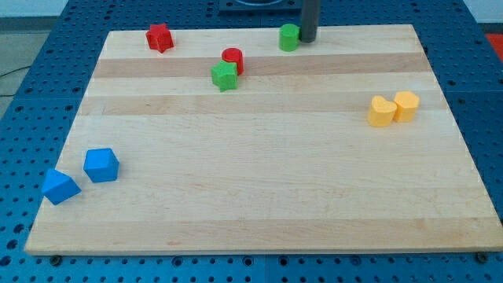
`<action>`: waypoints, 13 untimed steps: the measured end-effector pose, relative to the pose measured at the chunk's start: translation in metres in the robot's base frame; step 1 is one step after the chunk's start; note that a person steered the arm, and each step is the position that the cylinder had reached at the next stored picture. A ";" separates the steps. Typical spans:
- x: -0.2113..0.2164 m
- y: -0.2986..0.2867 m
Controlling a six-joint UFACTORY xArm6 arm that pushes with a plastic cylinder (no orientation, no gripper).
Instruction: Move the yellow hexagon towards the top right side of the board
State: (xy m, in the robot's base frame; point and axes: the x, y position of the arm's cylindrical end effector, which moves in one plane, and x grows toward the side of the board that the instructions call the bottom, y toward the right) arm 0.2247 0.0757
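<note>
My tip [307, 39] at desk [259, 189] top edge, touching right side of green cylinder [289, 37]. No claw on this rig, just rod. Yellow hexagon [407, 105] sits right side, mid-height, touching second yellow block [382, 112] on its left. Well apart from tip. Red cylinder [233, 59] against green star [224, 75]. Red star [159, 37] top left. Two blue blocks [101, 165] bottom left.

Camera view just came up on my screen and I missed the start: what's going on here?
A robot arm with a dark rod is pushing blocks around a wooden board. My tip sits at the view's top edge, right beside a green cylinder. The yellow hexagon it should move is far off at the view's right, touching another yellow block, untouched by the tip.
</note>
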 end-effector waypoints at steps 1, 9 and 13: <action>0.000 -0.013; 0.177 0.118; 0.110 0.147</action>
State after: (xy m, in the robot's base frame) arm 0.3348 0.2225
